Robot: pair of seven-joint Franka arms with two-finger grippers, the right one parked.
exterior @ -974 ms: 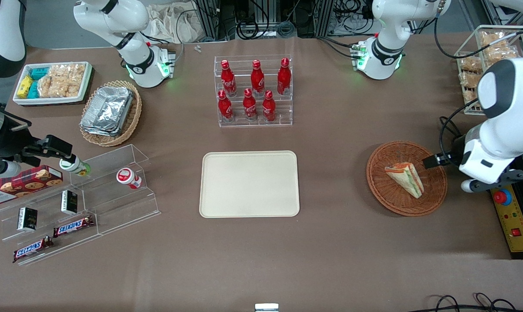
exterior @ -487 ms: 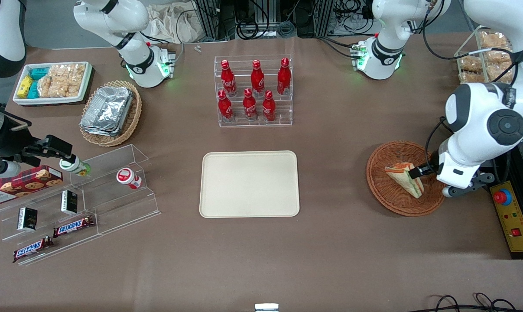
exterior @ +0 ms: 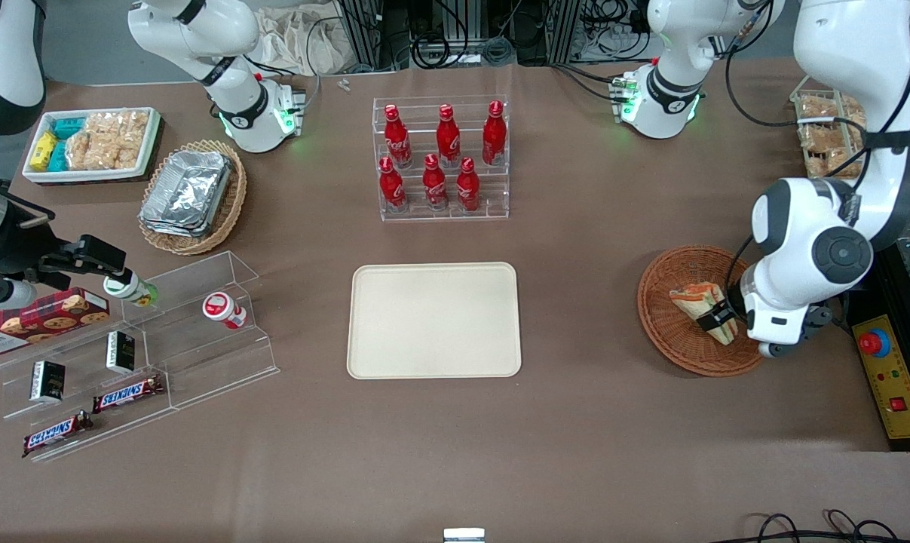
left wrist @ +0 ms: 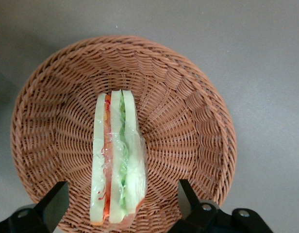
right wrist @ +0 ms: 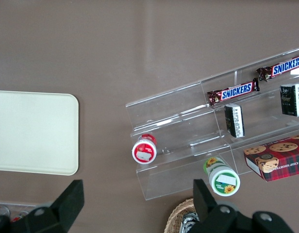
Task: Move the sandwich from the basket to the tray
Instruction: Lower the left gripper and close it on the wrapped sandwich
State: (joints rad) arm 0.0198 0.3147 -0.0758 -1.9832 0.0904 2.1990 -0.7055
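Note:
The sandwich (exterior: 697, 302) (left wrist: 116, 158), a wrapped wedge of pale bread with orange, green and red layers, lies in the round reddish-brown wicker basket (exterior: 669, 335) (left wrist: 188, 107) toward the working arm's end of the table. My gripper (exterior: 715, 317) (left wrist: 121, 204) hangs over the basket, open, with one black finger (left wrist: 55, 201) on each side of the sandwich and a gap between each finger and the bread. The beige tray (exterior: 433, 320) (right wrist: 33, 132) lies flat at the table's middle with nothing on it.
A clear rack of red bottles (exterior: 441, 158) stands farther from the front camera than the tray. A tan basket of foil containers (exterior: 191, 194), a white snack tray (exterior: 91, 143) and clear shelves with snacks (exterior: 130, 354) sit toward the parked arm's end. A control box (exterior: 893, 385) lies beside the basket.
My gripper has come almost straight down over the basket, so that its fingers now straddle the sandwich. The sandwich has not moved.

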